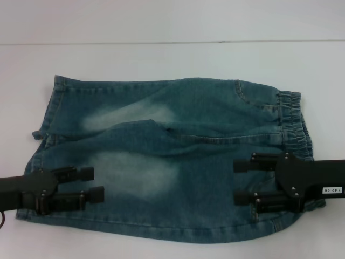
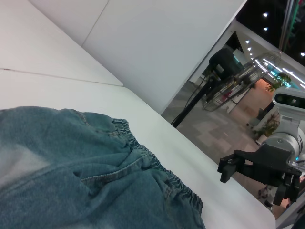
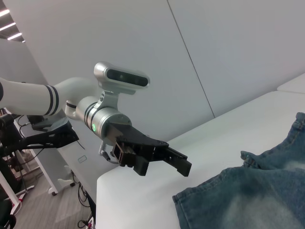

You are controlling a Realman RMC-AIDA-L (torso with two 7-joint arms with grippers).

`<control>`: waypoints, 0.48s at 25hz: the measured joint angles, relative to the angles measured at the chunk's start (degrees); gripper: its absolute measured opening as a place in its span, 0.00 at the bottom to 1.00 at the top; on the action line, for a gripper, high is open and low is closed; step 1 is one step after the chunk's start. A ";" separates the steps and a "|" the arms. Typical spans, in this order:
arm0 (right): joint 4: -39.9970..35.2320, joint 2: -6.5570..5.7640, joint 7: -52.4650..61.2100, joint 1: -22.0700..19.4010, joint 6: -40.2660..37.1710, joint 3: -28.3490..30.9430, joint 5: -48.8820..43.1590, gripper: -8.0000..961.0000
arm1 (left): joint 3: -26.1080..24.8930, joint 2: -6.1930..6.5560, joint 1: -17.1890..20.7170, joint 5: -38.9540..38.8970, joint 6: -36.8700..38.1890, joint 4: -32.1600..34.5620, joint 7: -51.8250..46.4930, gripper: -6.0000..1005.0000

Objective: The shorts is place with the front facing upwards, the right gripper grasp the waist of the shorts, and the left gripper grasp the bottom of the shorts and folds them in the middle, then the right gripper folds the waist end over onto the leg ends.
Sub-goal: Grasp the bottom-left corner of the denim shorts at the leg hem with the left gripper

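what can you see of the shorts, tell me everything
The shorts are blue washed denim with pale faded patches, stitched pockets and a puckered elastic waistband. They lie flat, front up, on the white table, waist toward the robot's right, leg hems toward its left, with some wrinkles at the crotch. The left gripper hangs open over the hem end and the right gripper open over the waist end; neither touches them.

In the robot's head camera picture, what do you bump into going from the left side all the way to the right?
left gripper → leg ends of the shorts → pale faded patches → right gripper → puckered waist of the shorts
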 joint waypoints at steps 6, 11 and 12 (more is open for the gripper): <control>0.00 0.09 -0.16 -0.19 0.00 0.07 0.00 0.86 | -0.02 0.11 0.06 0.04 0.02 0.10 -1.15 0.87; 0.00 0.07 -0.09 -0.18 -0.01 -0.02 0.00 0.86 | 0.29 0.10 0.09 0.13 0.02 0.14 -1.21 0.87; 0.00 0.07 -0.09 -0.18 -0.01 -0.03 0.00 0.86 | 0.31 0.09 0.09 0.15 0.02 0.14 -1.21 0.87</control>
